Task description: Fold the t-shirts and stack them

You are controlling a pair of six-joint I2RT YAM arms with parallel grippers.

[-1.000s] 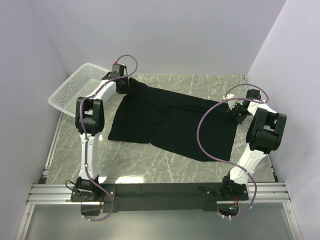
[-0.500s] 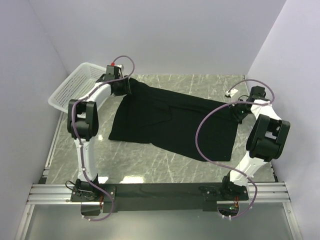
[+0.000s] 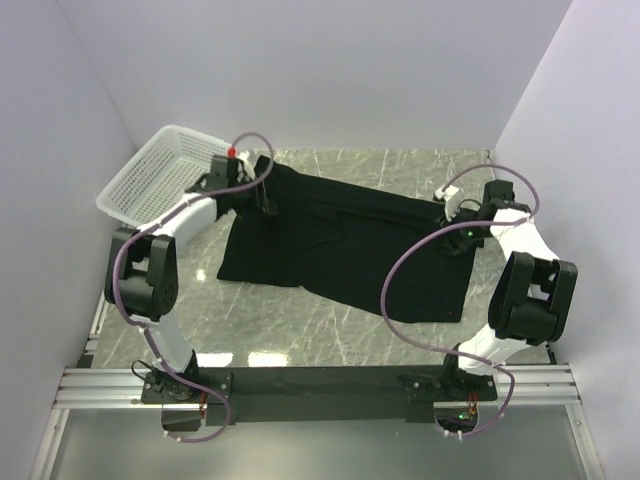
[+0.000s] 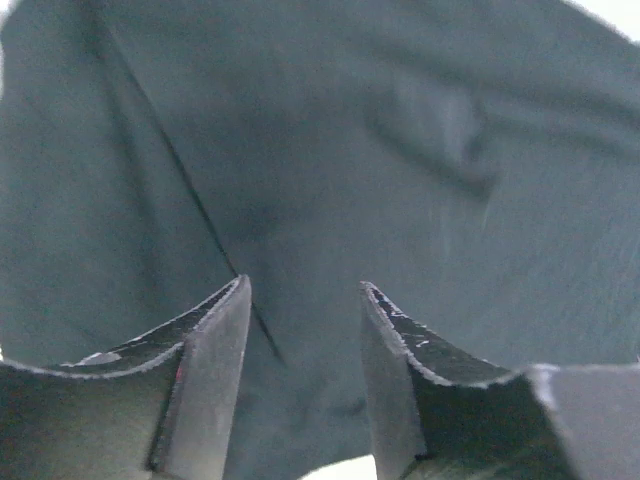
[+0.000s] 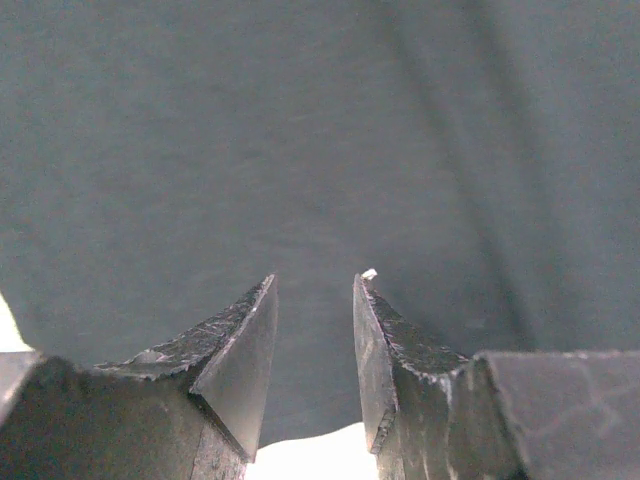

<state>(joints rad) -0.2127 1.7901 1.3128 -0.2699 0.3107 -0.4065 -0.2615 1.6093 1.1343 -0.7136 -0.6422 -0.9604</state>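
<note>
Okay, overhead view: one black t-shirt (image 3: 340, 245) lies spread out, mostly flat, on the marble table (image 3: 300, 335). It runs from the far left, just beside the white basket (image 3: 150, 180), across to the right side. The left gripper (image 3: 265, 197) is over the t-shirt's far-left corner and the right gripper (image 3: 452, 235) is over its right edge. Can't tell the finger gap from up here.

Left wrist view: the left gripper (image 4: 305, 300) has its fingers (image 4: 210, 345) parted to a moderate gap, with nothing pinched between them. The t-shirt (image 4: 420, 200) fills the frame beyond the tips. A seam (image 4: 180, 170) runs diagonally down toward the gap, and there's a soft wrinkle upper right.

Right wrist view: the right gripper (image 5: 315, 290) is also parted, with a slightly narrower gap and nothing held. Its fingers (image 5: 240, 345) point at smooth black t-shirt cloth (image 5: 300, 120). There's a tiny pale fleck (image 5: 369, 273) at one fingertip, and a light surface shows past the cloth edge at the bottom.
</note>
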